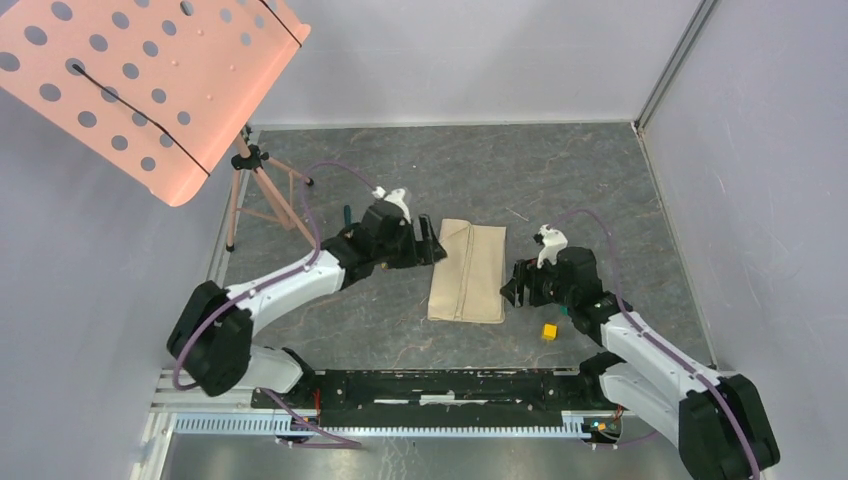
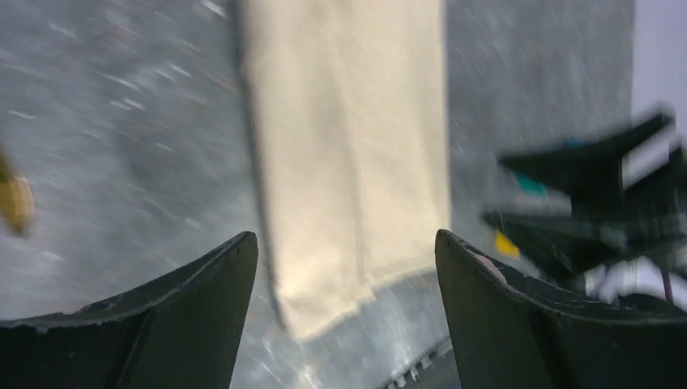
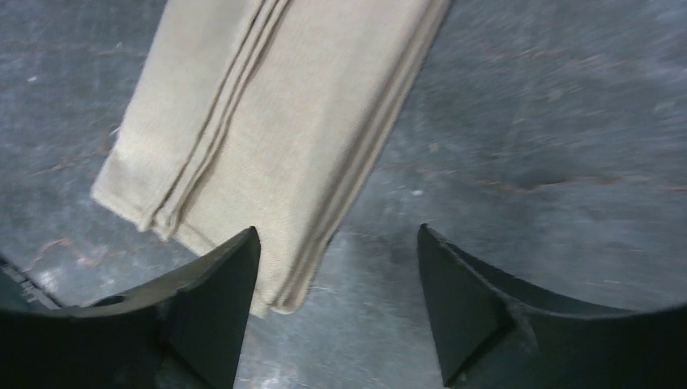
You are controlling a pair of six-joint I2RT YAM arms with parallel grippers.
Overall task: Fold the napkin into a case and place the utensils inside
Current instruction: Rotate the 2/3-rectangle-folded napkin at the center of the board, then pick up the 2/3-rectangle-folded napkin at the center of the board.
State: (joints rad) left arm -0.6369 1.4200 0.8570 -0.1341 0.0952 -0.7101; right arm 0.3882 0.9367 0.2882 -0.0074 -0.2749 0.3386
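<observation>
The napkin [image 1: 467, 270] lay folded into a long, narrow rectangle near the middle of the grey marbled tabletop [image 1: 560, 180], flat, its long side running away from the arm bases and leaning slightly. Lengthwise seam lines ran down it, and in the right wrist view the napkin [image 3: 275, 121] showed several stacked layers along one long edge and at its near corner. Just beside its far left corner sat the left end effector [image 1: 430, 243], its fingers spread with nothing between them; its own camera showed the left end effector [image 2: 346, 243] apart over the napkin [image 2: 348, 162], which lay on the surface beyond the fingertips, though that view was motion-blurred. The right end effector [image 1: 512, 285] stood just off the napkin's near right edge, also spread and gripping nothing; from its wrist the right end effector [image 3: 339, 235] framed the napkin's corner and bare tabletop. A gold smear [image 2: 14, 203] at the left edge of the left wrist view was too blurred to identify. A small yellow cube [image 1: 549, 331] rested on the tabletop near the right arm. At the far left a salmon perforated panel [image 1: 150, 80] tilted on a tripod [image 1: 255, 190].
</observation>
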